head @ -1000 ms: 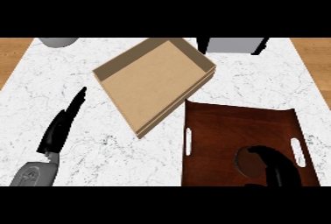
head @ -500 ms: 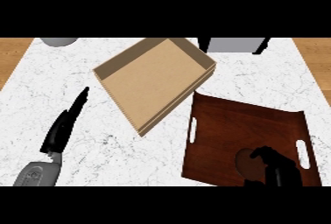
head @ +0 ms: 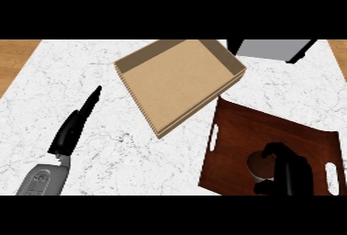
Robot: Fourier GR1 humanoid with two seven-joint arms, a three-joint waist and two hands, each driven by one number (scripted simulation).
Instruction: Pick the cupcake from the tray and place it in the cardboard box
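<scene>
**Right hand closed over a cupcake on a tray, cardboard box beside it**

Compared with half a second ago, the tray (head: 237,137) looks turned further clockwise, so its far-left corner now points up toward the box. Everything in view sits a little further right, and a round grey thing that showed at the top-left edge is no longer in view.

The cupcake (head: 257,163) is on the tray, in its lower right part. Only a rounded brown patch of it shows. The rest is hidden by the right hand (head: 291,172), so it is not possible to tell which way the cupcake points or how its long axis lies. The hand's black fingers arch over the cupcake from above and the thumb curls in below it, closing round it.

The left hand (head: 71,131) lies on the white marble counter (head: 136,160) at the lower left, well away from the tray. Its fingers are straight and held together, pointing up and to the right.

By count there are one cupcake, one dark wooden tray with two slot handles, one cardboard box (head: 176,80) and two hands. The box is open-topped and shallow. It sits skewed on the counter, with one corner aimed at the lower edge of the view and its right side just beside the tray's far corner. A grey appliance (head: 271,48) stands at the top right edge.
</scene>
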